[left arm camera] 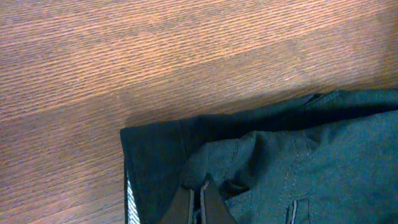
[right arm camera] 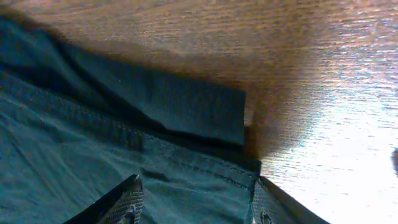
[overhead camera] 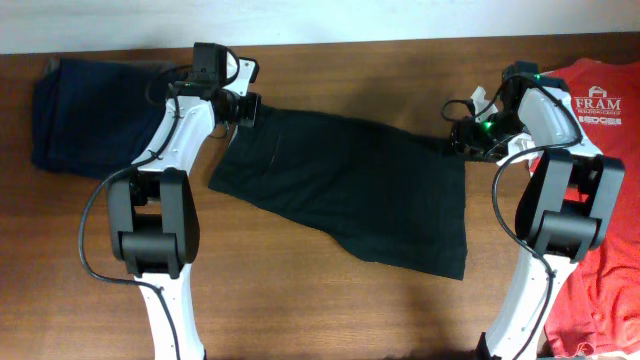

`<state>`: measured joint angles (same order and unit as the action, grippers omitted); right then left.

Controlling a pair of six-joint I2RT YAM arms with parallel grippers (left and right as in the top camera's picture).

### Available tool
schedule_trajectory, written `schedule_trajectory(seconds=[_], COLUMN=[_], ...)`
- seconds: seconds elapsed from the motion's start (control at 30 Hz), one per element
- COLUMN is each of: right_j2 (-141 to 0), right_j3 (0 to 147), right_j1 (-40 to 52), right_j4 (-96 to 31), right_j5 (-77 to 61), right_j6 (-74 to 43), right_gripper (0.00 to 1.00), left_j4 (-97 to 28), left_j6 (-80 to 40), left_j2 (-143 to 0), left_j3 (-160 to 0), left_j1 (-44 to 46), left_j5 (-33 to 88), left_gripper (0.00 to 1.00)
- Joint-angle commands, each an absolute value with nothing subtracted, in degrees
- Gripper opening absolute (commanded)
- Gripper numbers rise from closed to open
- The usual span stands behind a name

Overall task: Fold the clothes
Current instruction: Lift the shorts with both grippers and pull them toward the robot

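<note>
While matte black clothes (overhead camera: 350, 190) lie rumpled on the grained table (overhead camera: 330, 310) | left gripper (left arm camera: 200, 194) pinching a stitched corner | right gripper (right arm camera: 196, 190) spread, fingertips cropped

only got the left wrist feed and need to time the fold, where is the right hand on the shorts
Observer: The right hand is at the other top corner of the black shorts, fingers apart, with fabric between them.
Operator: are the shorts lying flat
Observer: Mostly spread out on the table; the bottom edge slants down toward the right arm's side.
Operator: anything close to them
Observer: A red T-shirt lies under the right arm, and folded navy clothes lie beyond the left hand.
</note>
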<state>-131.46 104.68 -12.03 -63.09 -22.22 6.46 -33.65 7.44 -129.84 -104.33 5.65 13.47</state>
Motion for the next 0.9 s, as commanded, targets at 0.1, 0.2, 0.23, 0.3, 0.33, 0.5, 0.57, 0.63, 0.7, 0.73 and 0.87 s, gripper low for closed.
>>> schedule_trajectory(seconds=[0.1,0.2,0.23,0.3,0.33,0.5,0.57,0.63,0.7,0.73,0.87], right_j2=[-132.42,-131.7,-131.44,-131.07,-131.07,-127.74,-127.72,-127.98,-128.01,-128.01,-127.98], right_j3=[105.58,106.76,107.77,113.51,116.27,119.85,119.79,118.52,116.05,113.65,110.02], right_j1=[-12.51,-12.51,-12.51,-12.51,-12.51,-11.77,-11.33,-11.33,-11.33,-11.33,-11.27], right_j4=[-62.96,-64.77,-66.26,-73.73,-77.87,-97.36,-92.51,-83.48,-75.94,-72.25,-68.82], right_j5=[-23.35,-23.33,-23.35,-23.35,-23.75,-27.59,-23.44,-17.41,-17.28,-17.28,-25.26], right_j6=[7.29,7.27,7.25,7.29,7.29,10.31,7.64,3.84,4.25,4.23,14.87], right_gripper=[0.04,0.04,0.04,0.04,0.04,0.04,0.04,0.54,0.68,0.69,0.76], left_j4=[-34.17,-34.2,-34.2,-33.54,-34.76,-53.36,-57.56,-57.54,-57.6,-57.69,-57.67], left_j6=[6.74,6.72,6.72,6.72,6.61,-0.95,-0.91,-0.84,-0.84,-0.84,-0.6], left_j2=[-128.22,-128.22,-127.94,-123.79,-121.16,-113.43,-113.36,-113.36,-113.32,-112.79,-104.73], left_j3=[-105.06,-105.06,-105.06,-105.08,-105.08,-105.06,-105.06,-105.06,-105.06,-105.06,-105.06], left_j1=[5.54,5.48,5.45,5.45,5.48,5.52,5.52,5.52,5.45,5.39,4.16], left_j5=[13.87,13.89,13.87,13.89,13.93,13.89,13.87,13.63,12.45,12.95,14.15], left_gripper=[0.01,0.01,0.01,0.01,0.01,0.01,0.01,0.01,0.01,0.01,0.01])
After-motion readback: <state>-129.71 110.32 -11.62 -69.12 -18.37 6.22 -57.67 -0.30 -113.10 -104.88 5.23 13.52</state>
